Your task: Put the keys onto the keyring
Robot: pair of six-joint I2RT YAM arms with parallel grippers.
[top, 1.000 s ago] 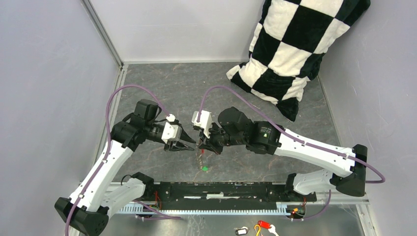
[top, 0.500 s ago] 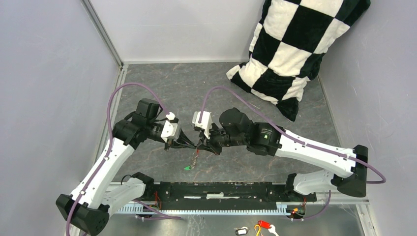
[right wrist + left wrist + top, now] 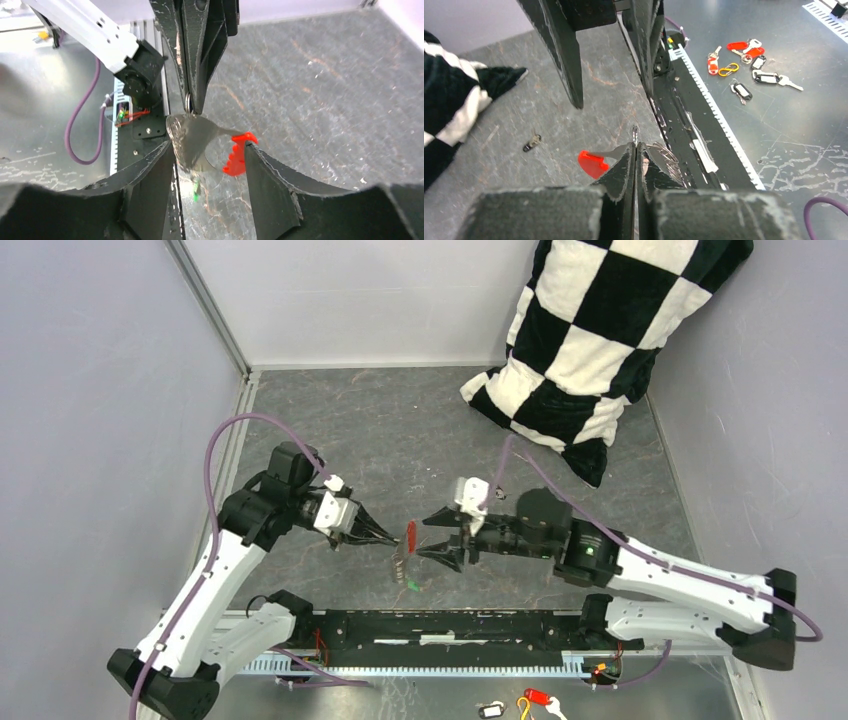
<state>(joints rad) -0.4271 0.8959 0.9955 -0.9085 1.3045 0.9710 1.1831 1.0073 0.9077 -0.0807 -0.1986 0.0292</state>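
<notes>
Left claw (image 3: 385, 537): pinched shut on the thin silvery wire-loop keyring (image 3: 400, 562), which hangs between both claws.
Keys: long red plastic key (image 3: 410, 533) and short green key (image 3: 413, 586) hang with it.
Right claw (image 3: 430, 537): spread wide, empty, just beside.
Risk: the fingertip pinch is slight, so a swinging chain could slip out.

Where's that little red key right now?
In the top view, the red key hangs mid-table from the keyring pinched in the left tool, just left of the open right tool.

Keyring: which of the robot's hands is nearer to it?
Left. The left hand is shut on the keyring; the right hand stands open beside it, not gripping.
</notes>
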